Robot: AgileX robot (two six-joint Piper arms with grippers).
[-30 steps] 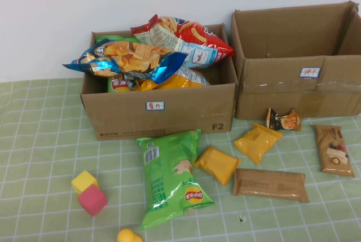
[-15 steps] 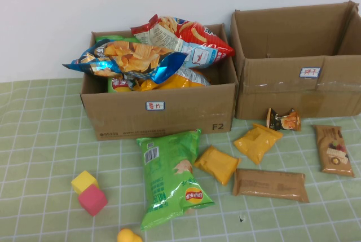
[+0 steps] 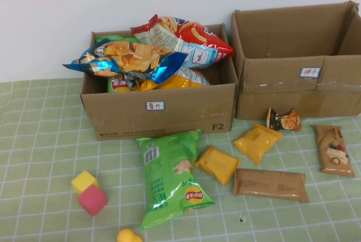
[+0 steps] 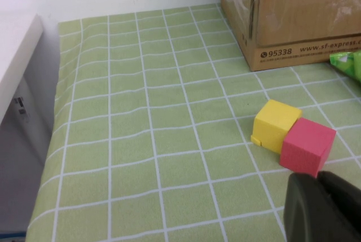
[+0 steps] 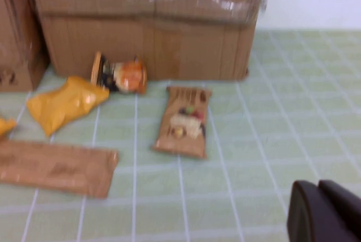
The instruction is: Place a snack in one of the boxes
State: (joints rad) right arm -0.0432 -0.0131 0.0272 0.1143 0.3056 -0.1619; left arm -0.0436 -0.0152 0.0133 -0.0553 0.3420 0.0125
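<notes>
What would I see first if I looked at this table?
First, the box stuffed with chip bags at the back left, overflowing. Right in front of it lies a big green chip bag on the green checked cloth. The plain brown box at the back right looks empty so far; the left gripper waits near two blocks and the shut right gripper waits near the small snacks.

Neither arm shows in the high view. The left tool (image 4: 327, 208) appears only in the left wrist view, as dark finger ends at the corner of the frame, low over the table (image 4: 141, 140); its fingers lie close together. The right tool (image 5: 324, 211) appears only in the right wrist view, likewise low above the table, its dark fingers pressed together with nothing between them.
</notes>
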